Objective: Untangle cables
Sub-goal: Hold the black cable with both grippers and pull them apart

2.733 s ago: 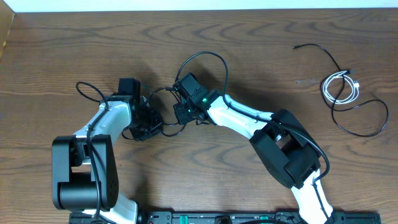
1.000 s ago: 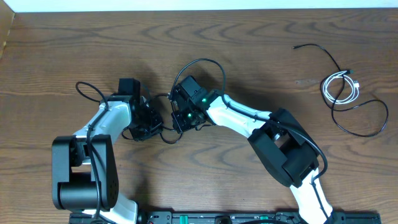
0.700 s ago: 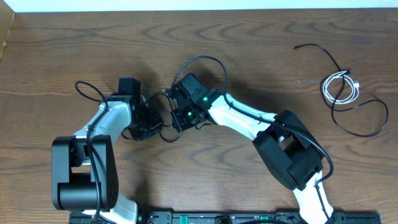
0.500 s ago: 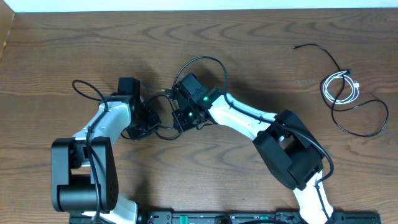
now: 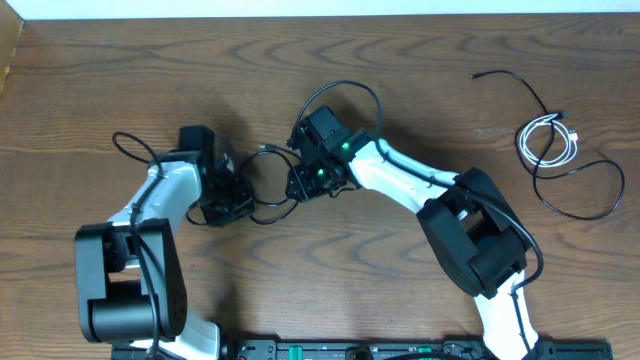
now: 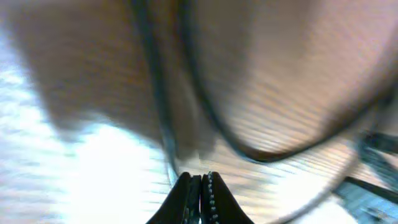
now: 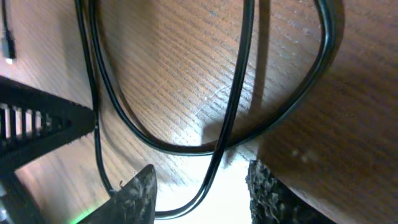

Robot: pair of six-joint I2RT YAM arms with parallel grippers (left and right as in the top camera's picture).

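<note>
Left of centre on the brown wood-grain table (image 5: 420, 60), a thin black cable (image 7: 239, 93) lies in slack loops between two robot arms that now stand farther apart than a moment ago. The left gripper (image 6: 200, 186) has drawn leftward, the right gripper (image 7: 202, 196) up and to the right. The left jaws look pinched shut on a strand; the right jaws gape open, a strand passing between them ungripped. The spread appears to be loosening the tangle. A white looped cord (image 5: 548, 140) and a second thin black cable (image 5: 510, 76) lie where they were, well apart at the far right.
</note>
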